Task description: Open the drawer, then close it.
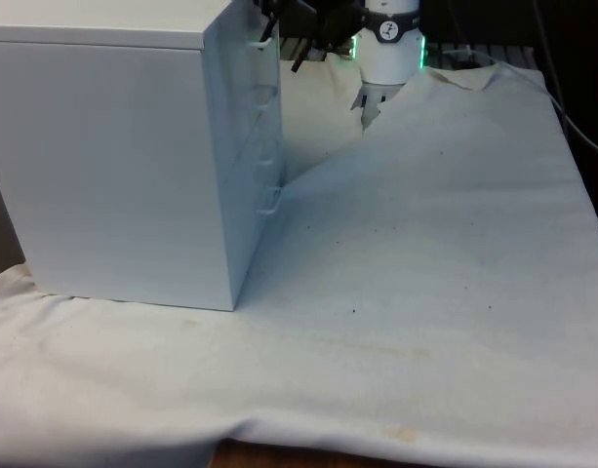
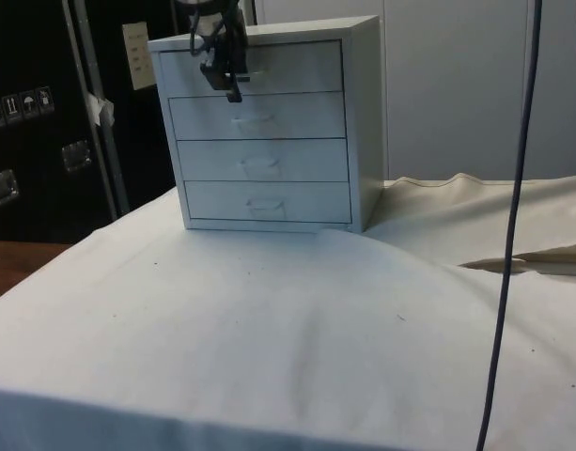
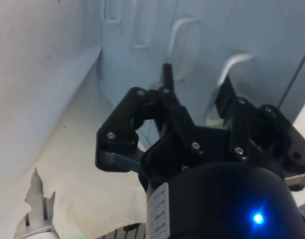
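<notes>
A white chest of drawers (image 1: 113, 166) stands on the table, its drawer fronts facing the side camera (image 2: 269, 132). All of its drawers sit flush and shut. My black gripper (image 2: 229, 83) hangs right in front of the top drawer (image 2: 297, 68), at its handle. In the wrist view the gripper (image 3: 196, 87) is open, fingers spread; the top drawer's white arched handle (image 3: 235, 60) lies close by one fingertip (image 3: 224, 94), and I cannot tell whether they touch. In the front view the gripper (image 3: 142, 20) shows at the chest's upper far corner.
The white cloth (image 1: 425, 253) is wrinkled, with a raised fold beside the chest (image 2: 457, 183). A dark cable (image 2: 513, 225) hangs down at the side view's right. The lower drawers' handles (image 2: 259, 164) sit beneath the gripper.
</notes>
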